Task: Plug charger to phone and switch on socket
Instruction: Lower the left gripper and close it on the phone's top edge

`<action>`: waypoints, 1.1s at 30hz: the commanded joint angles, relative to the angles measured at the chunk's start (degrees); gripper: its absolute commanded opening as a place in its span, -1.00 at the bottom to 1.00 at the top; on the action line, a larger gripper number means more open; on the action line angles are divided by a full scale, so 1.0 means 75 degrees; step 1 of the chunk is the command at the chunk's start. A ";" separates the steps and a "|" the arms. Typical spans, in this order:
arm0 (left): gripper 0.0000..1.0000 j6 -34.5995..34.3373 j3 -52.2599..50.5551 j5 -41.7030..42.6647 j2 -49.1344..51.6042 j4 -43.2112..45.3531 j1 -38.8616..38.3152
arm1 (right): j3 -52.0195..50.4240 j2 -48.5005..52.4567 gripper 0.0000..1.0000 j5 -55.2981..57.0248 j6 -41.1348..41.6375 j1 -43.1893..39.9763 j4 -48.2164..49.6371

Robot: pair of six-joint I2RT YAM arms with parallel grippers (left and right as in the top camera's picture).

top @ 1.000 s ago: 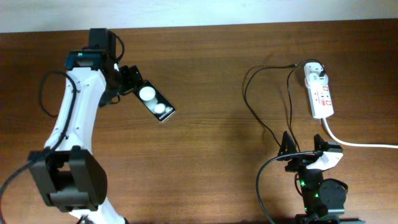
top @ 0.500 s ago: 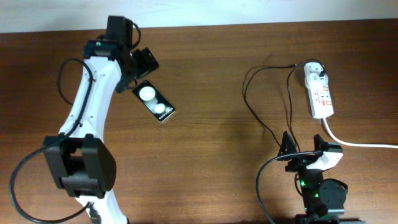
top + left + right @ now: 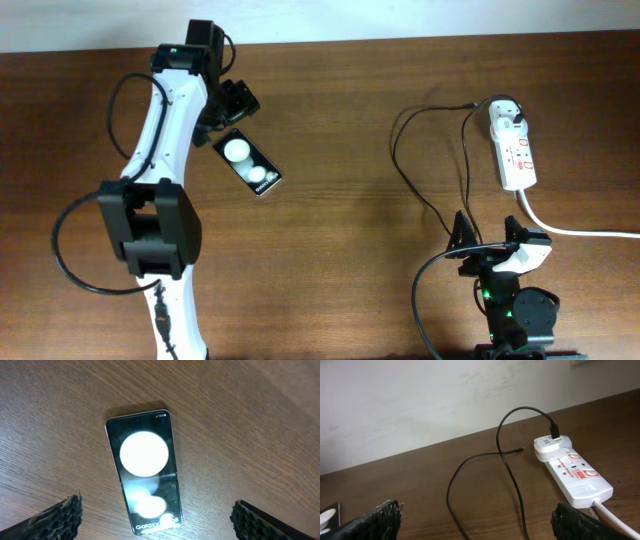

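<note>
Phone (image 3: 250, 164): black glossy Galaxy flip phone (image 3: 144, 469) lying flat on the wooden table (image 3: 340, 120), left half, set at a slant; two bright round reflections on its face (ceiling lights, by the look).

Left gripper (image 3: 236, 103): hovering at the phone's far end, fingers spread wide, holding nothing; in the left wrist view both fingertips (image 3: 60, 519) sit well apart on either side of the phone.

Charger (image 3: 430, 160): thin black cable looping across the table's right half from a white adapter (image 3: 548, 445), its small plug tip (image 3: 519, 449) lying loose on the wood.

Socket (image 3: 514, 150): white power strip with red switches, far right, adapter seated at its far end; thick white cord (image 3: 580, 230) trails off right.

Right gripper (image 3: 490, 236): near edge of table, fingers spread, empty, well apart from the cable tip.
</note>
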 commanded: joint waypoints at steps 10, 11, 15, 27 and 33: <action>0.97 -0.0595 0.0111 -0.0076 0.0568 0.0052 0.0017 | -0.0067 -0.0055 0.97 0.0093 0.0000 0.0041 -0.0006; 0.98 -0.0595 0.0111 -0.0006 0.0679 0.0087 0.0017 | -0.0067 -0.0055 0.97 0.0096 0.0000 0.0041 -0.0006; 0.97 -0.0618 0.0111 0.0099 0.0921 0.0160 0.0017 | -0.0067 -0.0055 0.97 0.0093 0.0000 0.0041 -0.0006; 0.97 -0.0694 0.0102 0.0784 0.1935 -0.0195 0.0015 | -0.0067 -0.0055 0.97 0.0093 0.0000 0.0041 -0.0006; 1.00 -0.0259 0.0061 0.0970 0.1964 -0.0300 0.0015 | -0.0067 -0.0055 0.97 0.0093 0.0000 0.0041 -0.0006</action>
